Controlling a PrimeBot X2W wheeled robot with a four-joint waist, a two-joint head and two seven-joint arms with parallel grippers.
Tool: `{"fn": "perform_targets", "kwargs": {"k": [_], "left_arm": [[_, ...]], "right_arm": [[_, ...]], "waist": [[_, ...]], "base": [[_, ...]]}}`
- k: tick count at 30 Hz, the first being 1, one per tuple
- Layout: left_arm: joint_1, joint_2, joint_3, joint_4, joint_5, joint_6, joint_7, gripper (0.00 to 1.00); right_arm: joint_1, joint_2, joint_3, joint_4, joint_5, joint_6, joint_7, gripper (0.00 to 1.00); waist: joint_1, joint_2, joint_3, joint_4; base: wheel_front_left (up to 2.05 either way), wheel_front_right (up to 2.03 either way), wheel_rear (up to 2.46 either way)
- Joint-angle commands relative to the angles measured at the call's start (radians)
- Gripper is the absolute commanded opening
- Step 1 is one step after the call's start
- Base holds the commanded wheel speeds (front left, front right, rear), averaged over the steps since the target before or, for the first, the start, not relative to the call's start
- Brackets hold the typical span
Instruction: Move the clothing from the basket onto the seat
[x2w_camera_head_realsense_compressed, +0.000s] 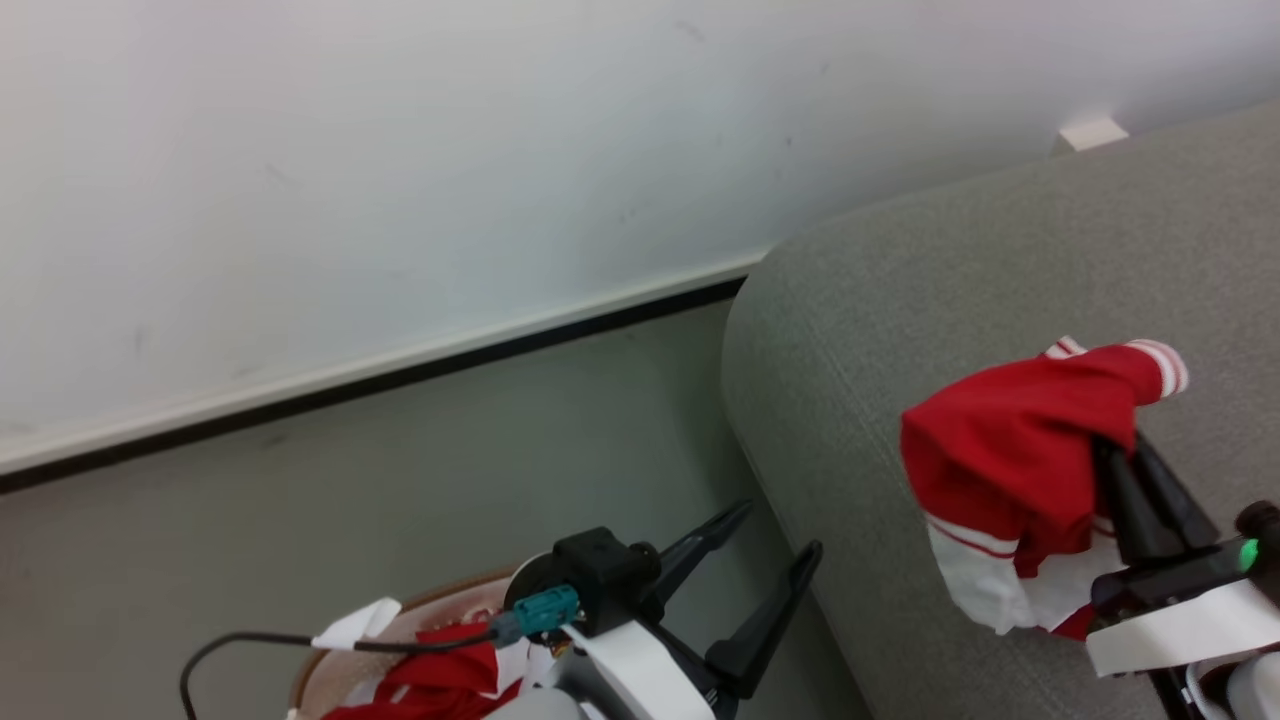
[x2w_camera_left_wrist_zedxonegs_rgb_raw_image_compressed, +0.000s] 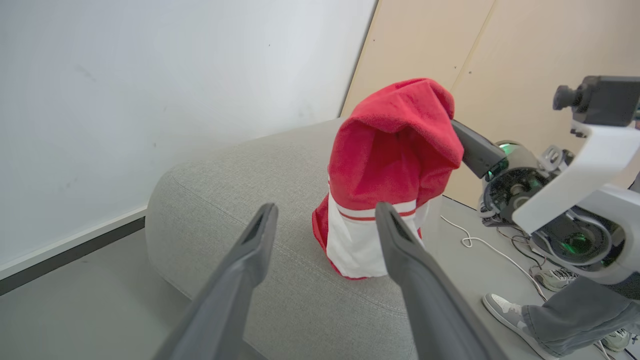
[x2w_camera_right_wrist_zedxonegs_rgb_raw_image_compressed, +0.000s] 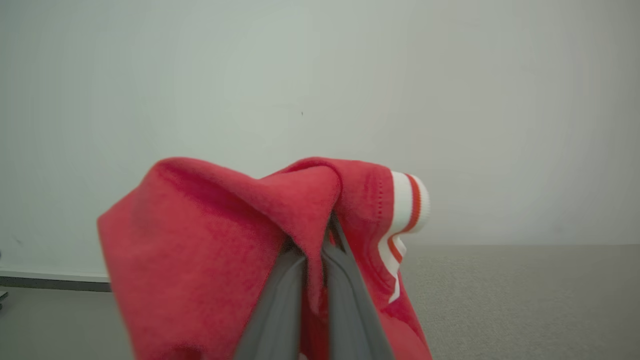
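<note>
A red garment (x2w_camera_head_realsense_compressed: 1000, 460) with white panels and a striped cuff hangs from my right gripper (x2w_camera_head_realsense_compressed: 1112, 455), which is shut on a fold of it above the light grey seat (x2w_camera_head_realsense_compressed: 900, 300). In the right wrist view the fingers (x2w_camera_right_wrist_zedxonegs_rgb_raw_image_compressed: 280, 300) pinch the red fabric (x2w_camera_right_wrist_zedxonegs_rgb_raw_image_compressed: 210, 240) near its top. From the left wrist view, the garment (x2w_camera_left_wrist_zedxonegs_rgb_raw_image_compressed: 395, 150) hangs with its white hem down on the seat (x2w_camera_left_wrist_zedxonegs_rgb_raw_image_compressed: 240, 200). My left gripper (x2w_camera_head_realsense_compressed: 775, 540) is open and holds nothing, above the white basket (x2w_camera_head_realsense_compressed: 440, 597), where more red and white clothing (x2w_camera_head_realsense_compressed: 440, 685) lies.
A white wall (x2w_camera_head_realsense_compressed: 400, 150) with a dark baseboard runs behind the grey floor (x2w_camera_head_realsense_compressed: 450, 450). In the left wrist view, a person's shoes (x2w_camera_left_wrist_zedxonegs_rgb_raw_image_compressed: 505, 310) and a white cable (x2w_camera_left_wrist_zedxonegs_rgb_raw_image_compressed: 480, 245) are on the floor right of the seat, before a beige panel (x2w_camera_left_wrist_zedxonegs_rgb_raw_image_compressed: 500, 45).
</note>
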Motion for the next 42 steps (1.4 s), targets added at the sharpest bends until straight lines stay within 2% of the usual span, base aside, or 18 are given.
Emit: {"fn": "perform_targets", "kwargs": {"k": [1,7,20,25,30,31,32,33,37,42], "left_arm": [[-0.019,0.007,-0.001,-0.007,0.015,-0.005,0.005,1.0],[-0.074,0.032,-0.008,-0.028,0.04,-0.026,0.028,1.0],[-0.189,0.05,0.002,-0.054,0.072,-0.073,0.02,1.0],[-0.226,0.059,0.014,-0.068,0.082,-0.078,0.017,1.0],[-0.231,0.068,0.021,-0.063,0.083,-0.078,0.008,1.0],[-0.227,0.071,0.021,-0.06,0.082,-0.078,0.008,1.0],[-0.222,0.075,0.021,-0.056,0.08,-0.079,0.005,1.0],[-0.216,0.08,0.022,-0.052,0.077,-0.08,0.003,1.0],[-0.194,0.1,0.03,-0.037,0.064,-0.077,-0.007,1.0],[-0.162,0.115,0.052,-0.023,0.048,-0.061,-0.023,1.0]], "right_arm": [[-0.003,0.003,-0.028,-0.005,-0.003,-0.002,0.0,0.0],[-0.099,0.014,-0.143,0.033,-0.03,-0.002,0.0,0.0],[-0.515,-0.06,-0.439,0.289,-0.108,-0.002,0.058,0.0],[-0.621,-0.065,-0.562,0.401,-0.198,-0.002,0.061,0.0],[-0.614,-0.027,-0.709,0.522,-0.325,-0.002,0.041,0.0],[-0.606,-0.012,-0.742,0.549,-0.348,-0.002,0.034,0.07],[-0.6,0.002,-0.768,0.573,-0.36,-0.002,0.029,0.36],[-0.592,0.011,-0.789,0.594,-0.381,-0.002,0.022,1.0],[-0.574,0.065,-0.841,0.624,-0.413,-0.002,0.004,1.0],[-0.52,0.101,-0.817,0.566,-0.397,-0.002,-0.001,1.0]], "waist": [[0.0,-0.0001,0.045,-0.002],[0.0,-0.0001,0.177,0.04],[0.0,-0.0001,0.411,0.17],[0.0,-0.0001,0.487,0.196],[0.0,-0.0001,0.529,0.209],[0.0,-0.0001,0.533,0.21],[0.0,-0.0001,0.535,0.21],[0.0,-0.0001,0.535,0.209],[0.0,-0.0001,0.512,0.195],[0.0,-0.0001,0.457,0.181]], "base": [[0.0,0.0,0.0],[0.0,0.0,0.0],[0.0,0.0,0.0],[0.0,0.0,0.0],[0.0,0.0,0.0],[0.0,0.0,0.0],[0.0,0.0,0.0],[0.0,0.0,0.0],[0.0,0.0,0.0],[0.0,0.0,0.0]]}}
